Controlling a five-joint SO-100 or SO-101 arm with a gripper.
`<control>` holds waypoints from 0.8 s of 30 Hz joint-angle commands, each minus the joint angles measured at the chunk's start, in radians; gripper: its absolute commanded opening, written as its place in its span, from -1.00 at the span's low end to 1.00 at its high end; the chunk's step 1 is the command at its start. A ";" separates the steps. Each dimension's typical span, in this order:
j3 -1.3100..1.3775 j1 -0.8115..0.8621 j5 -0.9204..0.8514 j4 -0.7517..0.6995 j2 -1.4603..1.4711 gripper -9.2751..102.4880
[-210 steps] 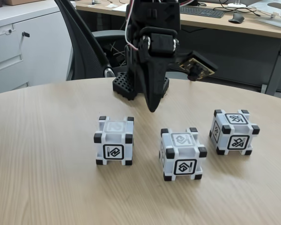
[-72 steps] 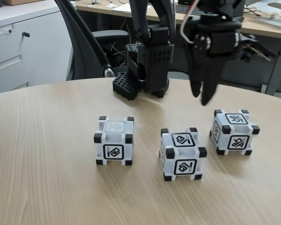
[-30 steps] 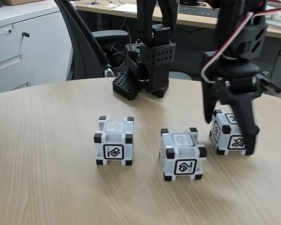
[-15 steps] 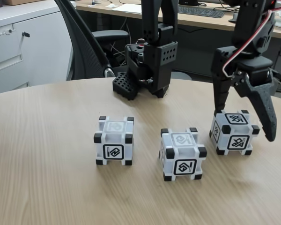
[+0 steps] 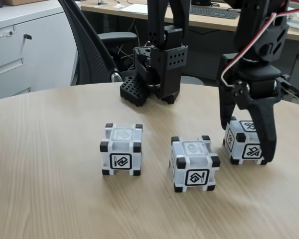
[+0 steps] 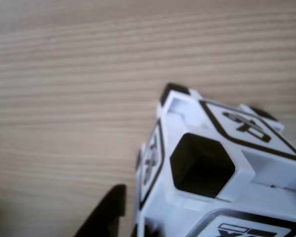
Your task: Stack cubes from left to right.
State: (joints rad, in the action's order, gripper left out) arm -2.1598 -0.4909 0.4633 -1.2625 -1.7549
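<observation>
Fixed view: three white, black-cornered cubes point(image 5: 121, 150)

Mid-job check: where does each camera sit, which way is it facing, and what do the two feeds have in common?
Fixed view: stands at the table's near edge, looks across the table at three cubes and the arm's base; the gripper straddles the right cube.
Wrist view: rides on the gripper, looks down close at the right cube; one dark finger shows bottom left.
Shared: the right cube, wood tabletop.
</observation>
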 commanded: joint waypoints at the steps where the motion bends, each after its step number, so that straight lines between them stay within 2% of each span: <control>1: 0.043 0.011 -0.005 0.008 -0.006 -0.03; 6: 0.043 0.008 -0.011 0.009 -0.006 -0.04; 10: 0.043 -0.005 -0.029 0.011 -0.005 -0.14; 18: 0.043 -0.005 -0.040 0.044 -0.005 -0.51; 21: 0.043 0.003 -0.081 0.060 -0.005 -0.84; 24: 0.043 0.009 -0.087 0.064 -0.005 -0.84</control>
State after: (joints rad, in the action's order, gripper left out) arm -2.1537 -0.4924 0.3927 -1.2303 -1.7579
